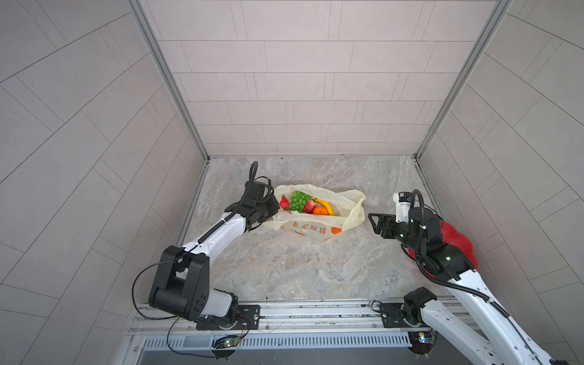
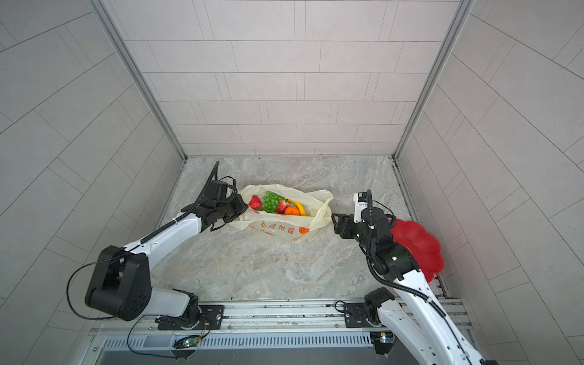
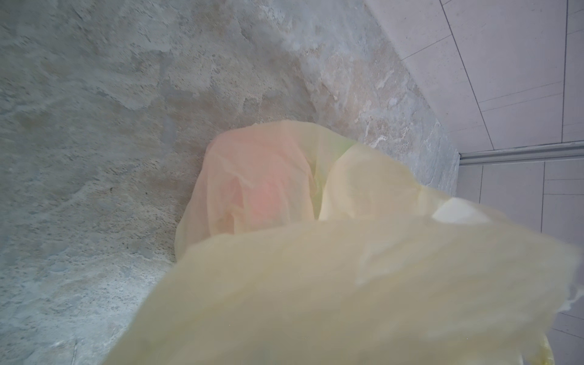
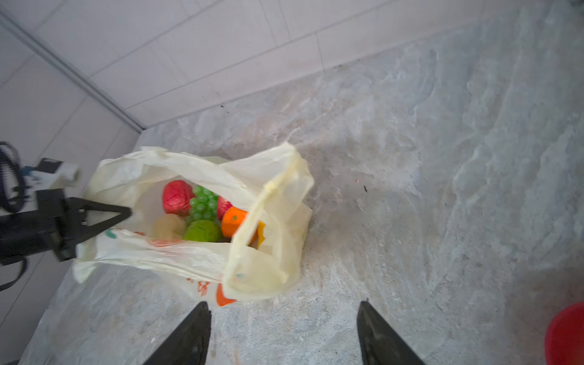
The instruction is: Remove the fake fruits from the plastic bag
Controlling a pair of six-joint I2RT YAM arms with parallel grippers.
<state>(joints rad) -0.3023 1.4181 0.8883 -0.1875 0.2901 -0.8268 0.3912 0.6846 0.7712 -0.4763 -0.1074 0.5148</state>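
Plastic bag (image 1: 319, 226) slumped on the marble table (image 1: 284, 268), back of centre, between both arms. Inside, in plain sight: fake fruits (image 1: 308, 205), namely green grape bunch (image 1: 298, 199), banana (image 1: 325, 205), orange (image 1: 320, 210), strawberry (image 1: 310, 207) and a crinkled red one (image 1: 284, 202). From the right wrist view, also a green netted one (image 4: 202, 230) and a cream one (image 4: 169, 226). None out yet.

Left gripper (image 4: 126, 212) clamped tight on the rim at the bag's left end, propping the mouth open. Right gripper (image 4: 283, 303) spread wide, empty, just short of the slack handle loop (image 4: 262, 252) at the opposite end. Red flower-shaped plate (image 2: 420, 246) behind that arm.

Trouble ahead, by the look of it:
- Snagging that floppy loop on the way in.
- Thin film clinging to a lifted fruit and dragging the whole bag along.
- Glossy round pieces squirting out of a narrow pinch.
- Rim slipping from the left pinch and closing the mouth.

Long axis laid across the table, from left gripper toward right, right end a touch nearer the front. Mouth facing up, printed side toward the front edge.
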